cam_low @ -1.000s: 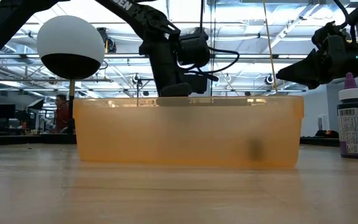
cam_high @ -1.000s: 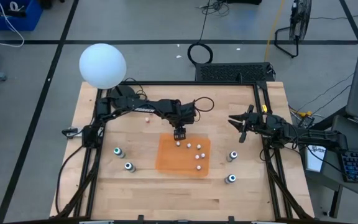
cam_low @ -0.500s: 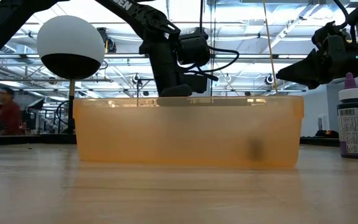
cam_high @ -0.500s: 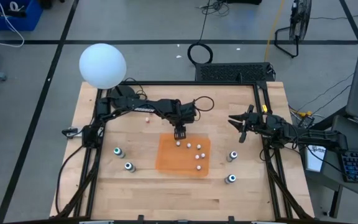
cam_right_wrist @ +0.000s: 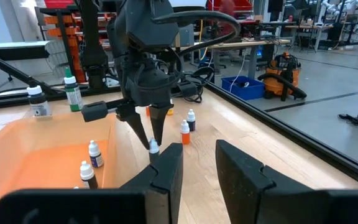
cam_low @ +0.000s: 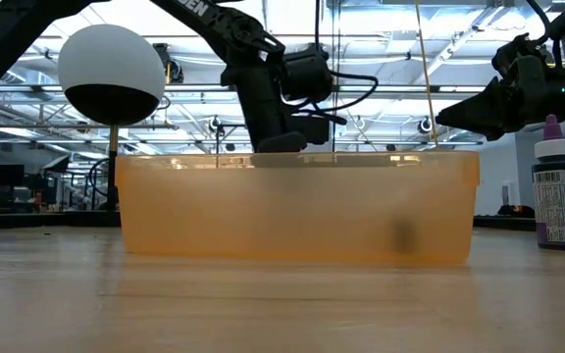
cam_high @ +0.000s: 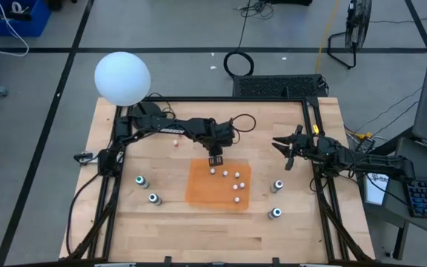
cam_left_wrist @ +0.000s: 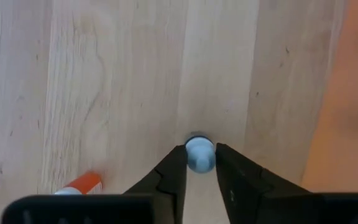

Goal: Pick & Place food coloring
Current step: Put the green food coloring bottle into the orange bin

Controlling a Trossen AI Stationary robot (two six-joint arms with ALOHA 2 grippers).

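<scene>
High view: left gripper (cam_high: 215,159) hanging at the 12 o'clock edge of the orange tray (cam_high: 199,189), its fingers (cam_left_wrist: 169,180) pinching the white cap of a small food coloring bottle (cam_left_wrist: 199,154) over the bare wooden table (cam_high: 161,222). Right gripper (cam_high: 288,150) waiting at 3 o'clock from the tray, fingers spread apart, holding nothing. Six white-topped bottles (cam_high: 236,185) sitting inside the tray. Teal-topped bottles standing on the table: two at 9 o'clock (cam_high: 140,181), two at 3 to 4 o'clock (cam_high: 277,185)
</scene>
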